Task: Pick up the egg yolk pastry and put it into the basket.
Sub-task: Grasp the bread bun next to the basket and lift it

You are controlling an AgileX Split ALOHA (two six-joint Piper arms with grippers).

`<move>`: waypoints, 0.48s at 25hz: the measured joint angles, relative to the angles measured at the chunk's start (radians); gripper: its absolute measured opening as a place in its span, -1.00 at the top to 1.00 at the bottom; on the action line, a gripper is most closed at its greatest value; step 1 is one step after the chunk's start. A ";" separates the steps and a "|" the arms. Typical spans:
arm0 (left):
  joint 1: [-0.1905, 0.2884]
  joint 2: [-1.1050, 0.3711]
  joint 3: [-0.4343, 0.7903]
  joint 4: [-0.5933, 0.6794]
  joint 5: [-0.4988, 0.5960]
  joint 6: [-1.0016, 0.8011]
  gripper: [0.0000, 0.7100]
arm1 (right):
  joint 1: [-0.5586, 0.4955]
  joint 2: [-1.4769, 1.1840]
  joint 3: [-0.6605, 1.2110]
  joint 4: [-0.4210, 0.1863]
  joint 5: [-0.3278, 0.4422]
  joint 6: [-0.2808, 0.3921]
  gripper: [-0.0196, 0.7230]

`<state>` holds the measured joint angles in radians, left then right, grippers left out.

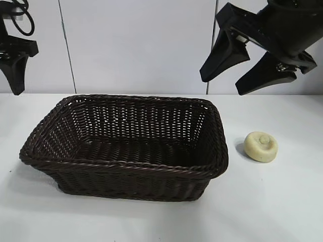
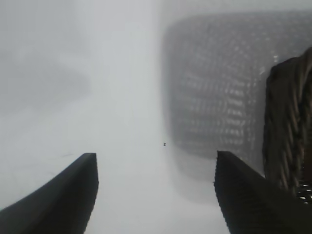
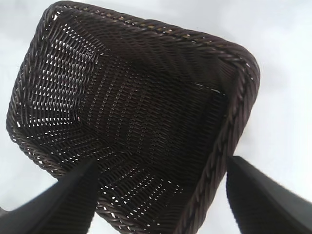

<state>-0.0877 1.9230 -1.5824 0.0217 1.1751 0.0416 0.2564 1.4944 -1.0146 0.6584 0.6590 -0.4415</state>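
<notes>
The egg yolk pastry (image 1: 261,146), a small pale yellow round bun with a knob on top, lies on the white table to the right of the basket. The basket (image 1: 126,161) is a large dark brown wicker rectangle at the table's middle, and it holds nothing; it fills the right wrist view (image 3: 234,107) and shows at the edge of the left wrist view (image 2: 287,126). My right gripper (image 1: 224,80) hangs open and empty high above the basket's right end, up and left of the pastry. My left gripper (image 1: 17,91) is raised at the far left, open and empty.
The white table (image 1: 282,201) extends around the basket, with a pale panelled wall behind. Nothing else lies on the table.
</notes>
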 joint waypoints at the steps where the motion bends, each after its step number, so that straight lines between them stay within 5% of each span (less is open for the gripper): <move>1: 0.016 0.000 0.000 0.000 0.004 0.000 -0.40 | 0.000 0.000 0.000 0.000 0.000 0.000 -0.47; 4: 0.058 0.000 0.000 0.012 0.028 -0.006 -0.40 | 0.000 0.000 0.000 0.000 0.000 0.000 -0.47; 12: 0.061 -0.038 0.000 -0.022 0.044 -0.008 -0.40 | 0.000 0.000 0.000 0.000 0.002 0.000 -0.47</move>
<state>-0.0271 1.8846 -1.5824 0.0000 1.2191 0.0335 0.2564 1.4944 -1.0146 0.6582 0.6614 -0.4415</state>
